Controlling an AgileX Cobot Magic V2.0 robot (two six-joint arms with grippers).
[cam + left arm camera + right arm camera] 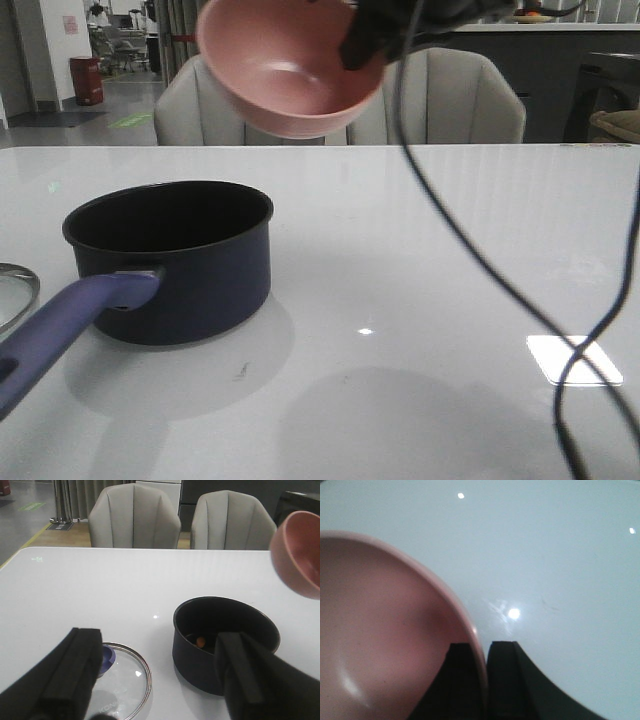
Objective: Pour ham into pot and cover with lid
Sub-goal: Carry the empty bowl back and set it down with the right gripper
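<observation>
The dark navy pot stands on the white table at the left, its blue-purple handle pointing toward me. An orange piece of ham lies inside the pot. High above the table, my right gripper is shut on the rim of the pink bowl, which is tilted and looks empty inside. The glass lid with its blue knob lies flat on the table beside the pot. My left gripper hovers open above the lid and pot, holding nothing.
Two beige chairs stand behind the table's far edge. Black cables hang down at the right of the front view. Only a sliver of the lid shows at the left edge there.
</observation>
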